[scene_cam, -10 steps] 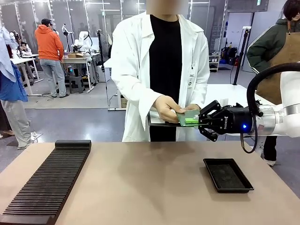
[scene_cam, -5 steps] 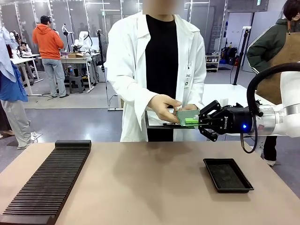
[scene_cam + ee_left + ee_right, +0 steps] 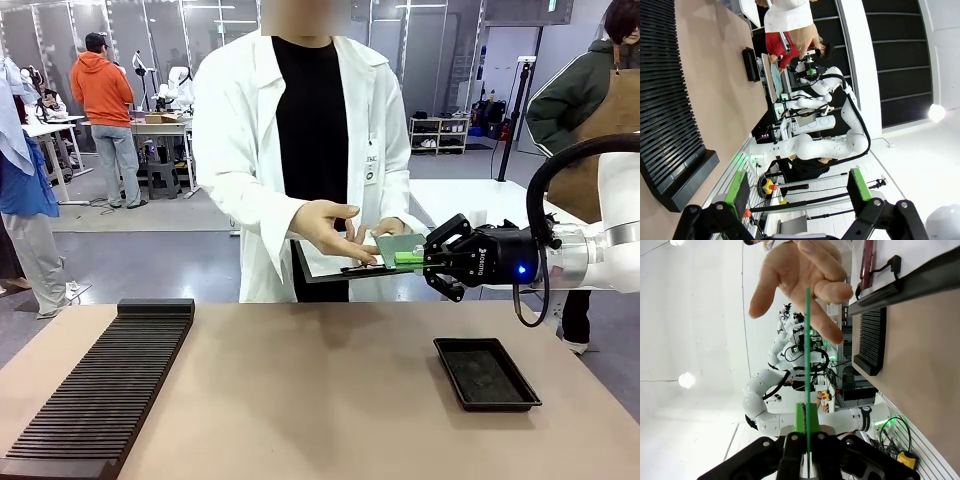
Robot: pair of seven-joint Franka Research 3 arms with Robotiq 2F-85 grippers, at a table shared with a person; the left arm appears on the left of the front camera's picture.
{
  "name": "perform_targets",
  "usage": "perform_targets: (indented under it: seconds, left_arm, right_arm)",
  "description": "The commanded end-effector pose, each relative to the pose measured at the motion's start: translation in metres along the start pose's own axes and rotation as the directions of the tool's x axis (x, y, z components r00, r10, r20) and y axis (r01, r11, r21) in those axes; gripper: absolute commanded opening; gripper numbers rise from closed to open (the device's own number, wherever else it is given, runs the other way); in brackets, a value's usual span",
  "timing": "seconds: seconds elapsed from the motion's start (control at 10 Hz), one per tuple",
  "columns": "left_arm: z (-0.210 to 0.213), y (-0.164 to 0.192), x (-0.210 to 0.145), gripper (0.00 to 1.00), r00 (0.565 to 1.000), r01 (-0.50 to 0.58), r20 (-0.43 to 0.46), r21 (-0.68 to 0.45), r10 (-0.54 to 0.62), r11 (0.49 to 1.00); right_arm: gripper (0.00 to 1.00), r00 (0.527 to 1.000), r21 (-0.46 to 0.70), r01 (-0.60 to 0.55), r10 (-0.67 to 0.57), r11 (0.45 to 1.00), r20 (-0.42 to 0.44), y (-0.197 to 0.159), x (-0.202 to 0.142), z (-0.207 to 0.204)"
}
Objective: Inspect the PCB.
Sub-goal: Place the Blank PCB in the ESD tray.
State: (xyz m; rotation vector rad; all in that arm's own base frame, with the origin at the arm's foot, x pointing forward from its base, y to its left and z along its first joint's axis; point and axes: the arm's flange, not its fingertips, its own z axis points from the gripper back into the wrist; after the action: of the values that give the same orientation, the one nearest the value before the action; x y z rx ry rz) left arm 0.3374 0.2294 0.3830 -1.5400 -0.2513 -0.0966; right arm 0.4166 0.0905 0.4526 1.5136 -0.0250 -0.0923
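our right gripper [image 3: 410, 259] is clamped on one end of the pcb [image 3: 393, 246], held level above the table. its long axis runs from the pads toward the person's hand [image 3: 328, 228], open at the far end, contact unclear. the board is thin, rigid, green. our left gripper [image 3: 797, 189] gapes, well apart

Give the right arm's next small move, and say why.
Probably hold the PCB steady where it is: the right claw is shut on its edge, above the table, and the person's open hand is at the board's far end beside a clipboard, seemingly inspecting it.
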Motion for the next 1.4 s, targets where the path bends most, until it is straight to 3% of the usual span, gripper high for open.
perform_targets:
  seconds: [0.0,1.3]
  left_arm:
    - [0.0021,-0.0008,0.0038,1.0,1.0,-0.007,-0.004,0.015,0.007,1.0]
    - [0.0021,-0.0008,0.0038,1.0,1.0,-0.007,-0.004,0.015,0.007,1.0]
  right_arm:
    - [0.0,1.0,-0.003,-0.006,0.006,1.0,-0.002,0.0029,0.0007,-0.0018]
    - [0.03,1.0,0.0,0.0,0.0,1.0,0.0,0.0,0.0,0.0]
